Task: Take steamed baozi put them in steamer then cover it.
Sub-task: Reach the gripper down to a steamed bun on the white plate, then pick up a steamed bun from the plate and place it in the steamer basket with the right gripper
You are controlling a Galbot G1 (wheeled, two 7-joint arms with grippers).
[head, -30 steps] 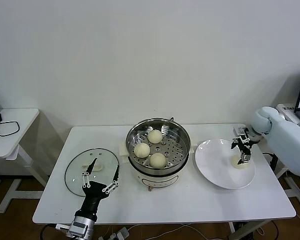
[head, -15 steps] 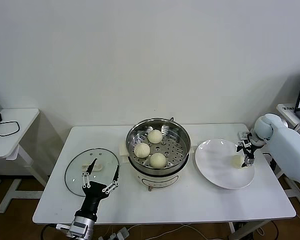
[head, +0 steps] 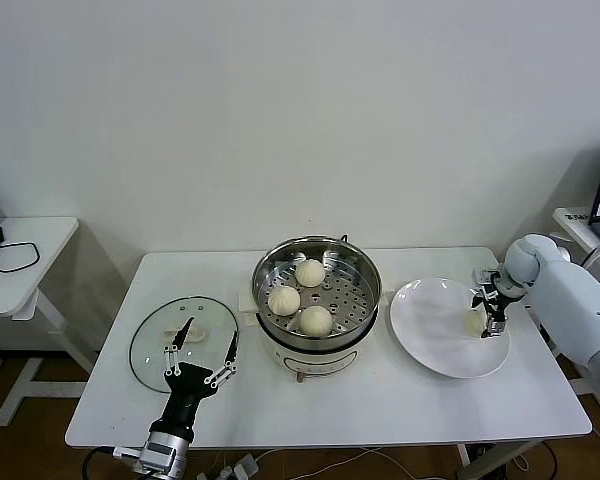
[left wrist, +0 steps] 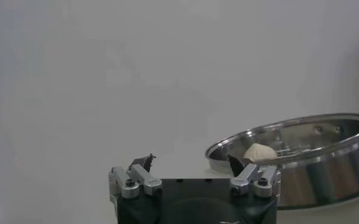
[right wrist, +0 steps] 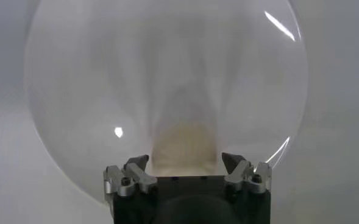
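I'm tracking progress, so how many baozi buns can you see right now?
4. Three cream-white pleated baozi lie in the shiny steel steamer basket: back, left, front. The fourth lies on the round white plate at the right gripper.

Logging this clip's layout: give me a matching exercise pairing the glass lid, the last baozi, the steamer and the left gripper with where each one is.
Things:
1. glass lid
2. last baozi
3. steamer
4. left gripper

Places:
A. on the white plate, at the right gripper
B. table centre, three baozi inside
C. flat on the table's left side
D. near the table's front-left edge, over the lid's near rim

Pairs: 1-C, 2-A, 3-B, 4-D
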